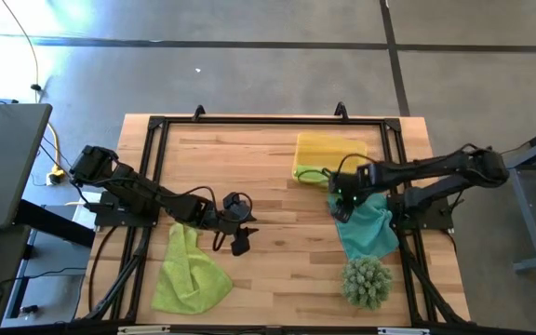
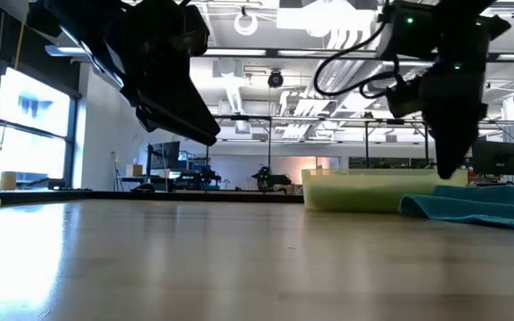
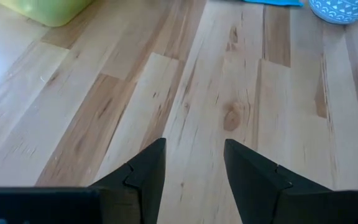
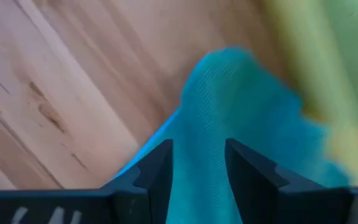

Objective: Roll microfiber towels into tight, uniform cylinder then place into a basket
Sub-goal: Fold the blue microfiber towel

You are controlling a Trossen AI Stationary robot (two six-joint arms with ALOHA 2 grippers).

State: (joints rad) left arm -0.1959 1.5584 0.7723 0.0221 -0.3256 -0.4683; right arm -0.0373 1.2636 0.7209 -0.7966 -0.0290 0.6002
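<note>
The right gripper hangs over the back-left corner of the teal microfiber towel, just off the yellow tray. In the right wrist view its two dark fingers stand apart with teal cloth showing between and beyond them; whether any fold is pinched I cannot tell. The towel lies crumpled and unrolled by the worktop's right edge, stretching from under the gripper towards the front edge, where a spiky green ball-shaped plant sits just past it. Its long axis runs roughly back to front, so the cloth lies directly below and ahead of this gripper; the right arm is plainly the nearer one.

The shallow rectangular yellow plastic basket sits towards the back edge with a lime-green towel at its front wall.

The left gripper waits over bare wood mid-worktop, fingers parted and empty; a second lime-green microfiber towel lies loose near the front-left corner.
</note>
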